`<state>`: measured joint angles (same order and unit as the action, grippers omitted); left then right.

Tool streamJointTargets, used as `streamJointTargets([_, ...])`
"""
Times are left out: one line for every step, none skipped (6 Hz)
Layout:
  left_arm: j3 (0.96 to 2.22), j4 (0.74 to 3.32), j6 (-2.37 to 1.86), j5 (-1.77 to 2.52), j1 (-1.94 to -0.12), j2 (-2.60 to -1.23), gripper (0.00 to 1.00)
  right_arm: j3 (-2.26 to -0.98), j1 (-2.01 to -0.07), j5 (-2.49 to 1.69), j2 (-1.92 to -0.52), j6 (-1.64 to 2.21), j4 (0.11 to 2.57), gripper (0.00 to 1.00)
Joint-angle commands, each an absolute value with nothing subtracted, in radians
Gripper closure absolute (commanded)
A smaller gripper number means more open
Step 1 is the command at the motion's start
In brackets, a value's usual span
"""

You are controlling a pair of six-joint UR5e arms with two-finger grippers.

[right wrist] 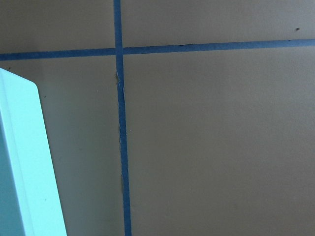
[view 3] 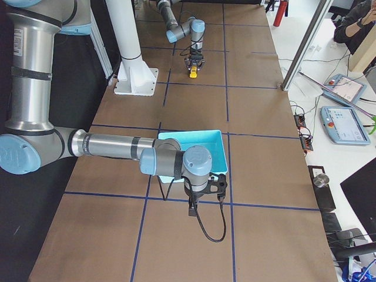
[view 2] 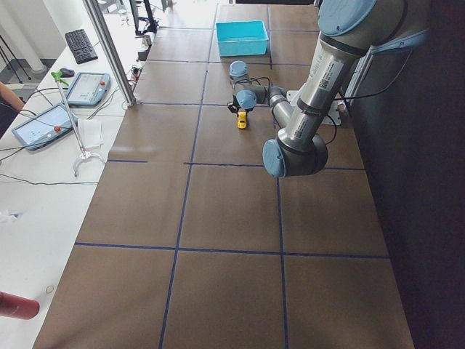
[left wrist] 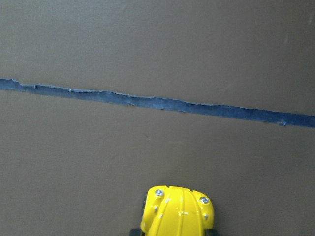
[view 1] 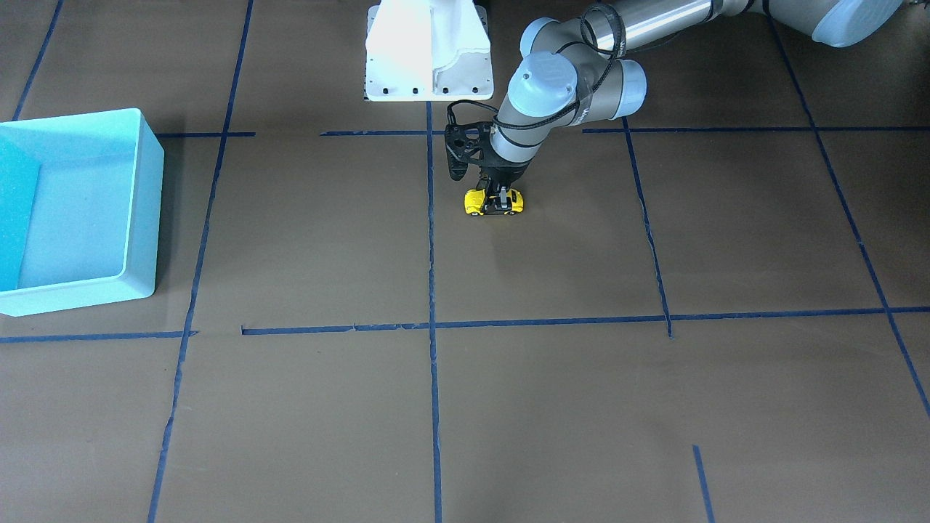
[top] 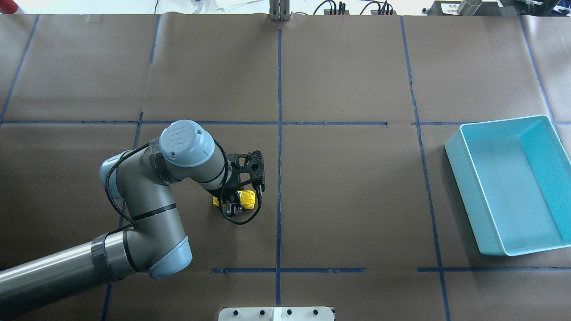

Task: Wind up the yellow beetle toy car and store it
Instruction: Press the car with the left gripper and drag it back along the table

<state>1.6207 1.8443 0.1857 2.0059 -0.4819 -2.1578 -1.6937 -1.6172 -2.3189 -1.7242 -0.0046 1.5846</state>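
Nothing stored yet: your left gripper [view 1: 497, 199] clamps the tiny yellow beetle toy car [view 1: 474, 202], well apart from the empty light blue plastic bin [view 1: 142, 211]; right gripper [view 3: 192, 208], empty, though open or closed, can't tell.

Bare table [top: 357, 200] between yellow beetle toy car [top: 246, 199] and blue bin [top: 513, 187] — right arm [view 3: 111, 145] just beyond bin.
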Motion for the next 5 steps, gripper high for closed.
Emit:
streamJointTargets([1.643, 1.851, 0.186, 2.005, -0.488, -2.157, 0.96, -1.694, -1.617, -2.319, -1.724, -0.005, 1.585, 0.00])
streamJointTargets([1.657, 1.858, 0.187, 2.005, -0.485, -2.158, 0.96, -1.694, -1.617, -2.319, -1.724, -0.005, 1.585, 0.00])
streamJointTargets([1.663, 1.914, 0.184, 1.990, -0.482, -2.161, 0.96, -1.694, -1.617, -2.319, -1.724, -0.003, 1.585, 0.00])
streamJointTargets([1.648, 2.001, 0.180, 1.988, -0.476, -2.167, 0.96, -1.694, -1.617, -2.319, -1.724, -0.005, 1.585, 0.00])
streamJointTargets([1.634, 2.070, 0.176, 1.971, -0.454, -2.164, 0.96, -1.694, -1.618, -2.319, -1.724, -0.003, 1.585, 0.00])
